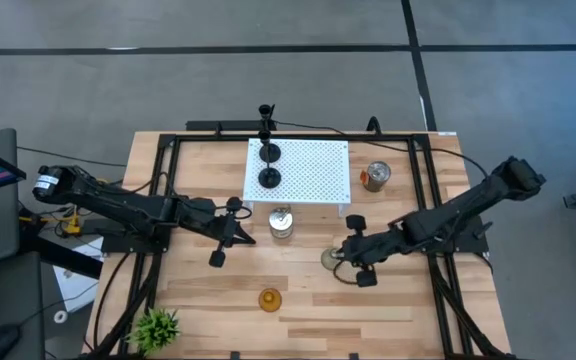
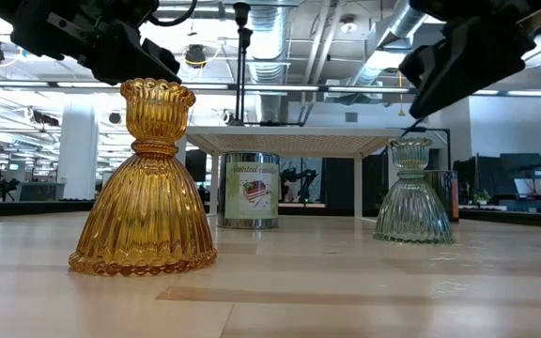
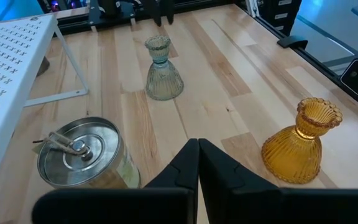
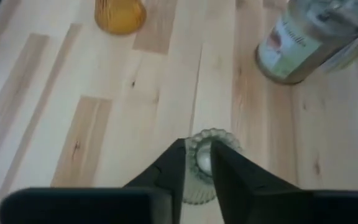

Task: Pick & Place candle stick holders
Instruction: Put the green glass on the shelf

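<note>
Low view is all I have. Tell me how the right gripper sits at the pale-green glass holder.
Observer: The right gripper hovers over the pale-green glass holder, its fingers slightly parted above the cup. I cannot tell whether they touch it.
Operator: Report the left gripper.
Observer: The left gripper is shut and empty, beside the lidded candle tin.
Operator: Locate the black holders.
Observer: The two black candlestick holders stand on the white perforated shelf.

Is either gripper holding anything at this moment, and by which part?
The left gripper is shut on nothing. The right gripper is above the pale-green holder's top rim; it is not gripping it.
</note>
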Robot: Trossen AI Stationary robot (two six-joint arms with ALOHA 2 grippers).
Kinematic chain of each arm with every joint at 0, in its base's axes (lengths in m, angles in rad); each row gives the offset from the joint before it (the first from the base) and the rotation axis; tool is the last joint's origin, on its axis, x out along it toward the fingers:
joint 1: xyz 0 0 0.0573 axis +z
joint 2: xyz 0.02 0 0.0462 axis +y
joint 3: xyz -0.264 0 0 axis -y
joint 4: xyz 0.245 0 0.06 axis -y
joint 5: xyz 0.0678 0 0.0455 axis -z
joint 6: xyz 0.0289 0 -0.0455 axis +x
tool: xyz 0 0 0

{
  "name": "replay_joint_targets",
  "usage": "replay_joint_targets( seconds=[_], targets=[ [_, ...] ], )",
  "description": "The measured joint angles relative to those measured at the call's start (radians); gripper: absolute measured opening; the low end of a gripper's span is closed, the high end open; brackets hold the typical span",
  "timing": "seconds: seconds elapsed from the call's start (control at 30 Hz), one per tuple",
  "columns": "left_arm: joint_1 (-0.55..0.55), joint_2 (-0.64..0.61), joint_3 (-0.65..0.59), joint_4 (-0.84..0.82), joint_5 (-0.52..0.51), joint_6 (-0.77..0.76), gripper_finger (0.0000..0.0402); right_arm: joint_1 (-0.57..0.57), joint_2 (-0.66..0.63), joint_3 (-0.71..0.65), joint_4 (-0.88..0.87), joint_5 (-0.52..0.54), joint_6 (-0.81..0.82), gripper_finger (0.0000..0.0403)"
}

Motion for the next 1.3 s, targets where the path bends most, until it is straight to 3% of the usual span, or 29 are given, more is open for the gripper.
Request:
replay_joint_targets(
  seconds=[0.23,0.4,0.53,0.77,1.03,1.3],
  targets=[
    [0.0,0.0,0.0,-0.001,0.0,0.0,0.001,0.0,0.102,0.016,-0.021,-0.019,0.013,0.0121],
    [0.0,0.0,0.0,-0.001,0.0,0.0,0.001,0.0,0.143,0.021,-0.01,-0.007,0.012,0.0132],
    [0.0,0.0,0.0,-0.001,0.0,0.0,0.001,0.0,0.13,0.019,-0.008,-0.007,0.011,0.0108],
    [0.0,0.0,0.0,-0.001,0.0,0.0,0.001,0.0,0.076,0.014,-0.038,-0.009,0.013,0.0013],
    [0.0,0.0,0.0,0.0,0.0,0.0,0.001,0.0,0.072,0.03,-0.061,0.019,0.045,0.0006],
    [0.0,0.0,0.0,0.001,0.0,0.0,0.001,-0.001,0.074,0.174,-0.243,0.037,0.047,0.0003]
  ],
)
